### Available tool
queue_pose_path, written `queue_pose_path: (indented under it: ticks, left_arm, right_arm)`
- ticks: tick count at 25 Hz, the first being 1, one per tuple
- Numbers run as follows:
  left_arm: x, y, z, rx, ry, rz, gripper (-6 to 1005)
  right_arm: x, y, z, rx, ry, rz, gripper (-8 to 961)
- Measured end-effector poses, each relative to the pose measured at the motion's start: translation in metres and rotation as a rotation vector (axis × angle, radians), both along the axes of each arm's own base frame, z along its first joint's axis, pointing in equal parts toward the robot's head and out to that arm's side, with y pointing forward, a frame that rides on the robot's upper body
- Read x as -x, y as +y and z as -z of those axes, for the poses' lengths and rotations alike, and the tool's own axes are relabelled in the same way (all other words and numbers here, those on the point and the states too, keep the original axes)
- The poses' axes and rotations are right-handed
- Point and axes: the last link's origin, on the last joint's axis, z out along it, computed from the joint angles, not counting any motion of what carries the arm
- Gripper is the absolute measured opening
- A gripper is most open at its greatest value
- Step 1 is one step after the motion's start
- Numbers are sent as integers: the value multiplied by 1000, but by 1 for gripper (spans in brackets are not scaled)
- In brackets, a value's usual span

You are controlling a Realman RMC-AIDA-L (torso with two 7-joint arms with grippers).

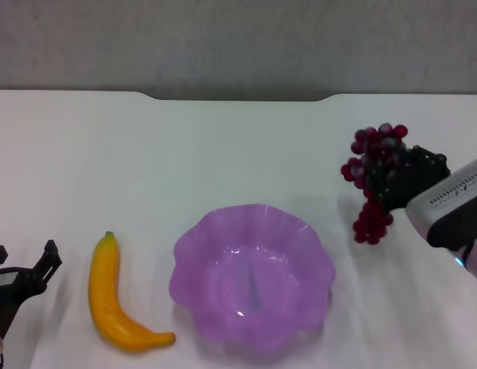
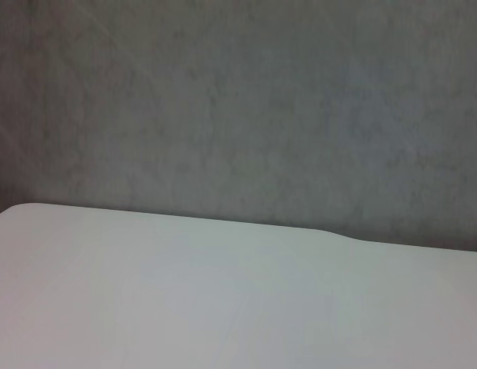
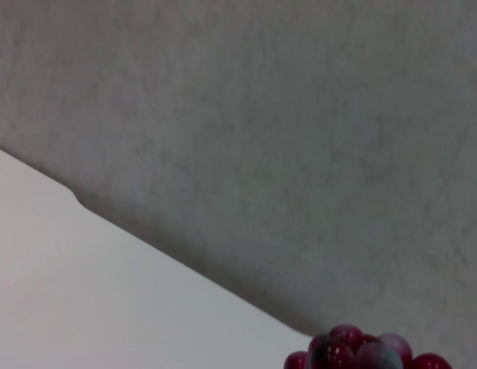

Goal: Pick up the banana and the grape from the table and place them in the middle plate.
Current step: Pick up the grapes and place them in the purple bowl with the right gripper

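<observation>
Right now the right gripper (image 1: 394,183) clamps the grape (image 1: 371,181) at the plate's (image 1: 194,244) two o'clock, clear to carry over; banana (image 1: 114,296) at nine, by the spread left gripper (image 1: 23,265).

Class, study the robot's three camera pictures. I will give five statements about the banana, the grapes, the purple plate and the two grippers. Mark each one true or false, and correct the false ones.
1. The banana lies in the middle plate. False: it lies on the table, on the plate's left side.
2. The right gripper is shut on the grape. True.
3. The middle plate holds no fruit. True.
4. The left gripper holds the banana. False: its jaws are open, apart from the banana, near the table's left edge.
5. The grape bunch lies flat on the table. False: it looks lifted, its lower end hanging down on the plate's right side.
</observation>
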Motion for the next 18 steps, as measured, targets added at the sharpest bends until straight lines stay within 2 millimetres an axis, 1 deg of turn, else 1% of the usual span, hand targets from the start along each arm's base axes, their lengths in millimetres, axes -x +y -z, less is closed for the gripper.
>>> queue_pose_path:
  ticks: [2,7,10,14,16,17,18]
  left_arm:
    - [0,1,0,0,0,1,891]
    - [-1,2,0,1,2,5,891]
    - [-1,2,1,2,1,4,891]
    - [-2,2,1,2,1,4,891]
    - [-2,2,1,2,0,6,891]
    - [-2,2,1,1,0,7,891]
    - [-3,2,1,0,0,8,891]
  right_arm:
    - [8,3,0,-2,-9,-26,442]
    - [45,4,0,-3,17,-130,440]
    - [64,2,2,5,29,-180,439]
    - [82,-3,14,46,36,-233,438]
    - [92,-10,27,86,34,-269,438]
    - [92,-10,27,86,34,-269,438]
    - [95,-12,31,103,34,-280,437]
